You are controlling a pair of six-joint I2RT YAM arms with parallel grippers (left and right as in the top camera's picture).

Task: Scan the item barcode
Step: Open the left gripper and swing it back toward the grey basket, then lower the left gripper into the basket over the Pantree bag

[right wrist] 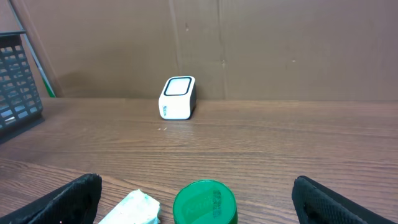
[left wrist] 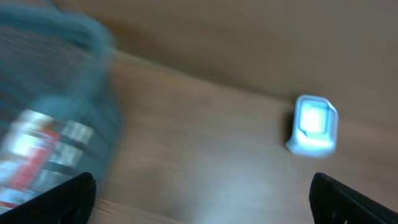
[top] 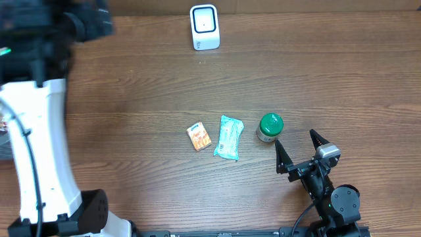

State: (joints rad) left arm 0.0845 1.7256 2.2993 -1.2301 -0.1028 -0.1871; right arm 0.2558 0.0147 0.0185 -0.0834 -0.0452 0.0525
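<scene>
your right gripper is standing wide open near the table's front edge, holding nothing, its two dark fingers spreading like a fork. just ahead of those fingertips a green-lidded jar is sitting upright, close to the finger on the packet side but apart from it; in the right wrist view its lid is showing low between the fingers. beside the jar a teal packet is lying flat, and just beyond that a small orange packet is lying slightly askew. none of the three is touching another.

your left gripper is also gaping wide and gripping nothing, its fingertips showing only at the bottom corners of a heavily blurred left wrist view. it is hanging over the table's far left corner, well apart from the three items. a mesh basket is filling the left of that view, with something red and white showing through it, too smeared to identify.

the white barcode scanner is standing at the far edge of the table, its window facing the items, well apart from all three.
</scene>
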